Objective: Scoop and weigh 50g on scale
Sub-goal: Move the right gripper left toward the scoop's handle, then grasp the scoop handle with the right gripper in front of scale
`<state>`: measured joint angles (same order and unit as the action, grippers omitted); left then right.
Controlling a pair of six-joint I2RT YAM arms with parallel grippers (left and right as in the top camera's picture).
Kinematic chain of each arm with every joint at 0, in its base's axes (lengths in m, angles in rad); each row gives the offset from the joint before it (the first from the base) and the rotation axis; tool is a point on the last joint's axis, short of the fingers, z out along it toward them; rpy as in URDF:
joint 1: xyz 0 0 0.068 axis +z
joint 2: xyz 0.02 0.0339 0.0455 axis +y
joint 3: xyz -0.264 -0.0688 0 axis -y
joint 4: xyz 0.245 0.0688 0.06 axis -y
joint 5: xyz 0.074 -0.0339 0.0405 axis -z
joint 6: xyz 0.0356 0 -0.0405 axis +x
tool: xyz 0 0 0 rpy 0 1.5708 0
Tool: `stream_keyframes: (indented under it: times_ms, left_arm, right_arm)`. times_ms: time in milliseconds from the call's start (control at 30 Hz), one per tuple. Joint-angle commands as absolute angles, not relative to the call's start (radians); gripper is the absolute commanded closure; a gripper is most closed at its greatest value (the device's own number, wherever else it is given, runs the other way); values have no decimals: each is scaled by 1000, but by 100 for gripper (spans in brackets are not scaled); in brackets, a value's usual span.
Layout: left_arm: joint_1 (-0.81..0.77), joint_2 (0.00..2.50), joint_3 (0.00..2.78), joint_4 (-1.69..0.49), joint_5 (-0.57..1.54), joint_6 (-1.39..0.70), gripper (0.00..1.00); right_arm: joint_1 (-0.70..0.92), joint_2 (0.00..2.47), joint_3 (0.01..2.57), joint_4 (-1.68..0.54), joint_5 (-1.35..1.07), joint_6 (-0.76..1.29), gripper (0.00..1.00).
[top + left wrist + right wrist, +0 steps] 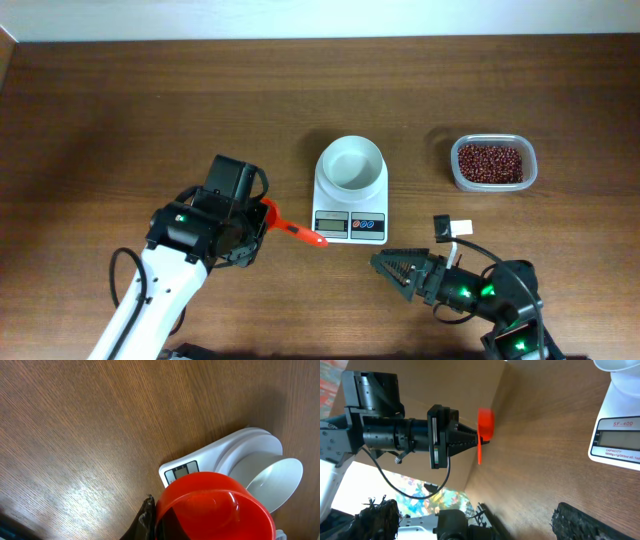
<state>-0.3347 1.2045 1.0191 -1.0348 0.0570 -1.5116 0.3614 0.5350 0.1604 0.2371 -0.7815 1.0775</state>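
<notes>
The white scale stands mid-table with a round white bowl on its platform; the bowl looks empty. Its display also shows in the left wrist view and the right wrist view. My left gripper is shut on a red scoop, held just left of the scale's front edge. The scoop's empty red cup fills the lower left wrist view. My right gripper stands open, with nothing in it, in front of the scale and pointing left. Both of its dark fingers show at the frame's bottom.
A clear plastic tub of red beans sits on the table to the right of the scale. The left arm with the scoop faces the right wrist camera.
</notes>
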Motion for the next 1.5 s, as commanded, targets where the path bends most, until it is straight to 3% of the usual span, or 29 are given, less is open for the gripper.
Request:
stream_keyframes:
  times_ms: [0,600,1033,1133,1467]
  left_arm:
    - [-340,1209,1035,-1037,65,-1525,100]
    - [-351,1238,1035,-1037,64,-1525,100]
    - [-498,1256,1033,-1041,63,-1582,100]
    - [-520,1270,1033,-1041,64,-1582,100]
    - [-596,1330,1033,-1041,83,-1695,100]
  right_arm:
    - [415,560,176,241,-692,1083,1]
    - [652,856,176,517,-472,1119,5]
    - [825,1131,176,850,-282,1116,23]
    - [827,1143,176,872,-276,1116,32]
    - [827,1158,176,867,-253,1116,47]
